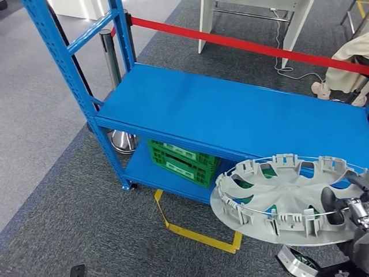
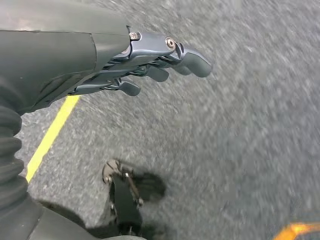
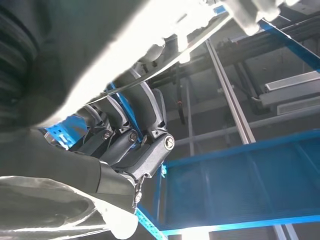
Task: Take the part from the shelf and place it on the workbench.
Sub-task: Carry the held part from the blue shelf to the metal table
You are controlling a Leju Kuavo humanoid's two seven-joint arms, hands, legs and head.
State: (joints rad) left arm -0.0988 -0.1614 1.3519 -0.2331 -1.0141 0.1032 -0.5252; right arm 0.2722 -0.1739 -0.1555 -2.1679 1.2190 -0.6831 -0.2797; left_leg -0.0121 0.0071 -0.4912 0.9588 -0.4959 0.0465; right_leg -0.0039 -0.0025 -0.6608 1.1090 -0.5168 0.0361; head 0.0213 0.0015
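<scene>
Grey plastic wheel cover [image 1: 289,199] sits in the right hand [image 1: 348,210], gripped at its near rim, with the rest of the disc reaching out flat to the hand's left and forward; the right wrist view shows the fingers [image 3: 128,145] curled against its underside, so the grip looks one-sided (a wide disc hung from one edge); my worry is that it could tilt or twist out if the arm swings quickly. Left hand [image 2: 151,60] hangs free over the grey carpet [image 2: 245,140], fingers extended and slightly apart, holding nothing; it gives the cover no support. Just beyond the cover's far edge is the blue shelf [image 1: 226,109], its top board bare and very close to the rim; a careless turn could knock the cover against the shelf edge and lever it loose. Below that board, further from the hand, stands a green crate [image 1: 180,161]. Beyond the shelf runs a red barrier tape [image 1: 244,43], and a seated person's shoe [image 1: 321,89] lies past it; no workbench is clearly identifiable, so the carry may be long, which prolongs the risk.
</scene>
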